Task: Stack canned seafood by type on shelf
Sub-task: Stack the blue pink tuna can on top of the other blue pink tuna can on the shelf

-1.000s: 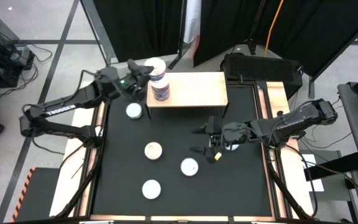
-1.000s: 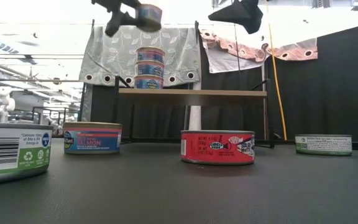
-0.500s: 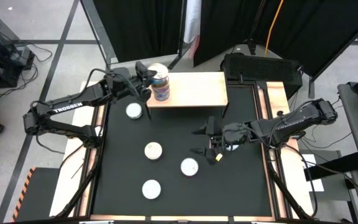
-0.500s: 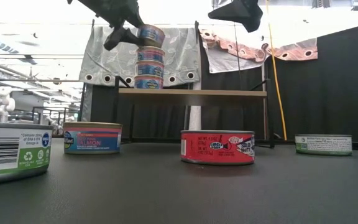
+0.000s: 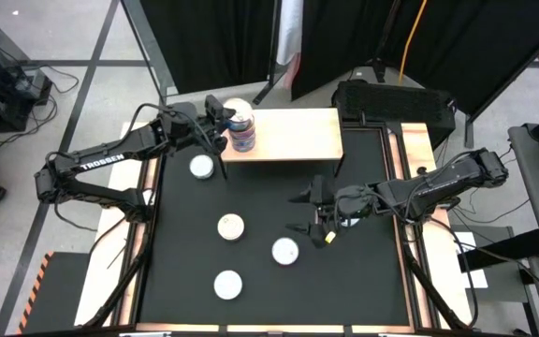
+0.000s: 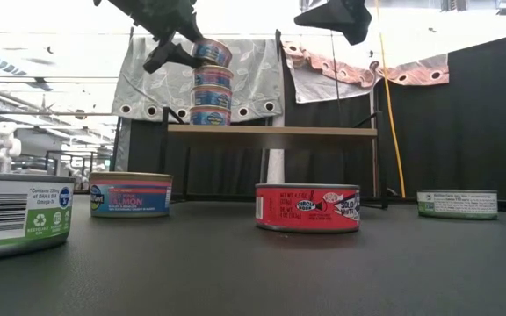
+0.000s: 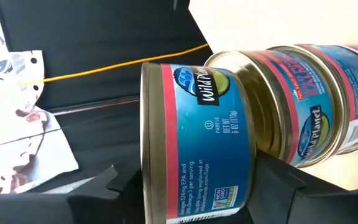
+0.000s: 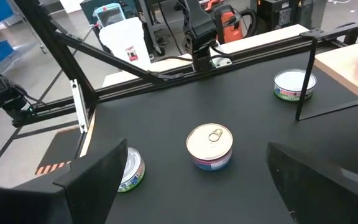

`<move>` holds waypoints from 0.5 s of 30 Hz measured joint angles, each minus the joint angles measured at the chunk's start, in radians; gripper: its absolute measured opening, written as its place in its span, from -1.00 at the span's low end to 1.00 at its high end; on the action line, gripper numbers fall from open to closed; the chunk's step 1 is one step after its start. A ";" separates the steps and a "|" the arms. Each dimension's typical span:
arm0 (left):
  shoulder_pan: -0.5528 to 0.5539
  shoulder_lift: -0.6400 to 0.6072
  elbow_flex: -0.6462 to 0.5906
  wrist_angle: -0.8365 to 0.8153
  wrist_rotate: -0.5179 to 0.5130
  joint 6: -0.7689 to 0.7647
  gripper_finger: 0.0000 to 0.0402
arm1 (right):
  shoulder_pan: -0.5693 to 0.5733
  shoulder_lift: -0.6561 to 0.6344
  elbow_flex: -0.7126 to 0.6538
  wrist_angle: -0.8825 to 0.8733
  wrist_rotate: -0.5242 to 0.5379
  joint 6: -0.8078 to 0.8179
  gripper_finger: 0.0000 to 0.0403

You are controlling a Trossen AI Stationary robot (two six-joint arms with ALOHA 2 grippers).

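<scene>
A stack of three blue tins stands on the left end of the light wood shelf. My left gripper is shut on another blue tin right above that stack, also seen in the left wrist view. My right gripper hangs open over the table's right middle, touching nothing. Several silver-lidded tins lie flat on the black table: one near the shelf, one at the middle, and two nearer. My left gripper pinches the blue tin by its labelled side wall between the two fingers, coming level from the table's left. The tin sits tilted in the hold, its low edge at the top tin of the stack; whether it rests there I cannot tell.
In the low view a green-white tin, a blue salmon tin, a red tin and a green tin stand on the table. The shelf's thin dark leg stands near my right gripper. The shelf's right part is bare wood.
My left gripper has carried the blue tin down and toward the table's right, from well above the stack to its top. The tin stays tilted in the hold. The right arm has kept still.
</scene>
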 joint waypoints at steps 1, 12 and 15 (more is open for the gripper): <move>0.000 0.000 0.000 0.003 0.007 -0.001 0.08 | 0.000 0.000 0.000 0.000 0.000 0.000 0.87; 0.000 -0.001 0.005 -0.003 -0.001 0.002 0.37 | 0.000 0.000 0.000 0.000 -0.001 -0.006 0.87; -0.001 -0.001 0.043 -0.044 0.001 -0.017 0.37 | 0.000 0.000 0.000 0.000 -0.002 -0.007 0.87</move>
